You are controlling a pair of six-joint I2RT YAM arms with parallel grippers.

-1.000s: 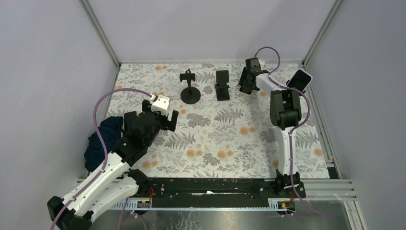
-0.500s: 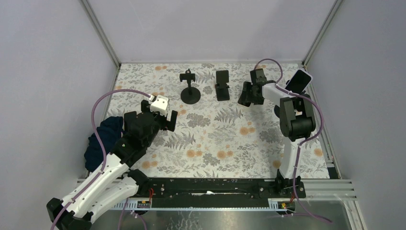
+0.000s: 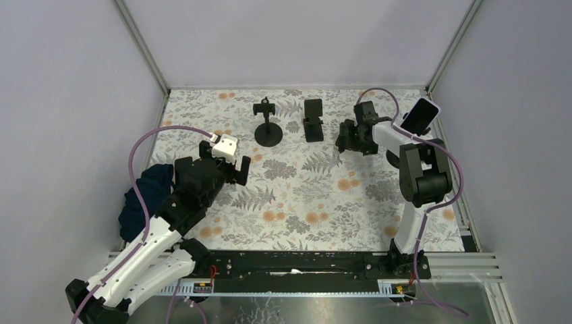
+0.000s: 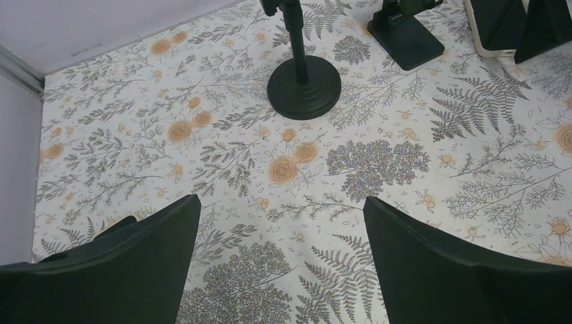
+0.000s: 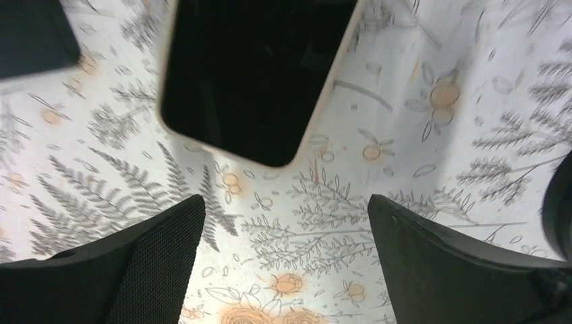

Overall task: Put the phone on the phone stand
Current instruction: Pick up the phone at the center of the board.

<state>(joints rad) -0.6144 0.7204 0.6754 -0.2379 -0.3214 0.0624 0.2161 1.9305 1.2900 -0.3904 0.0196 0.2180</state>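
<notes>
The right gripper has its fingers spread wide with nothing between them. Only the flowered table shows in the gap. Just left of the gripper stands the folding phone stand. The phone lies flat and screen up just beyond the fingertips, slightly skewed to them. In the overhead view the gripper hides it.

The step in hand looks like picking the phone up. To do that well, the wrist should first turn square to the phone's long edges. The jaws then come forward and down to straddle its middle, tips reaching the table, since a flat phone offers little edge. Closing on the sides rather than the glass should keep it from sliding out.

The right arm rises along the right side, elbow folded, forearm swung left, wrist pitched down. The left gripper, likewise spread and empty, hovers well apart, facing a round-based pole mount.
</notes>
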